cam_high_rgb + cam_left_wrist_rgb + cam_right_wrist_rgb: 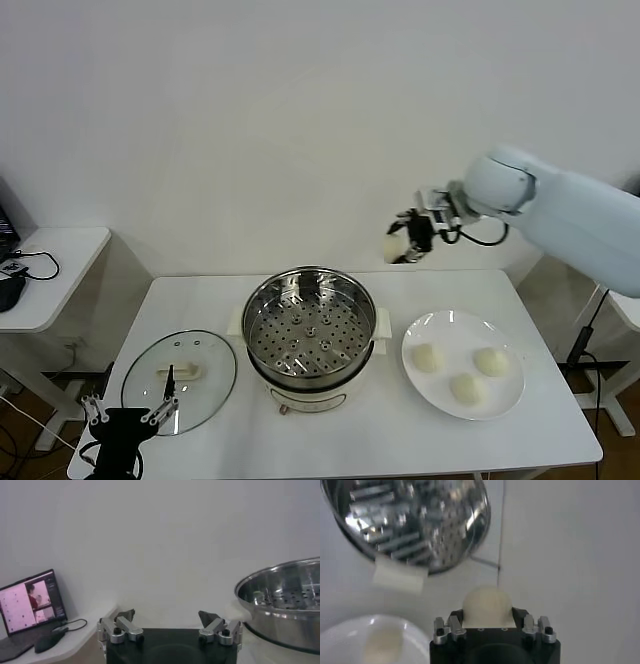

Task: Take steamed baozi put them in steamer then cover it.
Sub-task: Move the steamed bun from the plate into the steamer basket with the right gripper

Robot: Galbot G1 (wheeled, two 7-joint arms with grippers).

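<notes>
My right gripper [402, 245] is shut on a cream-white baozi [397, 246] and holds it high in the air, behind and to the right of the steamer [310, 335]; the bun shows between the jaws in the right wrist view [487, 605]. The steamer's perforated tray is empty. Three baozi [465, 387] lie on the white plate [510, 395] to the steamer's right. The glass cover [180, 380] with its cream handle lies flat on the table left of the steamer. My left gripper [130, 410] is open and empty at the table's front left edge, by the cover.
A side table [60, 250] with a laptop [32, 605] and mouse stands at the far left. A white wall runs behind the table. The steamer's rim [280, 587] shows close beside my left gripper in the left wrist view.
</notes>
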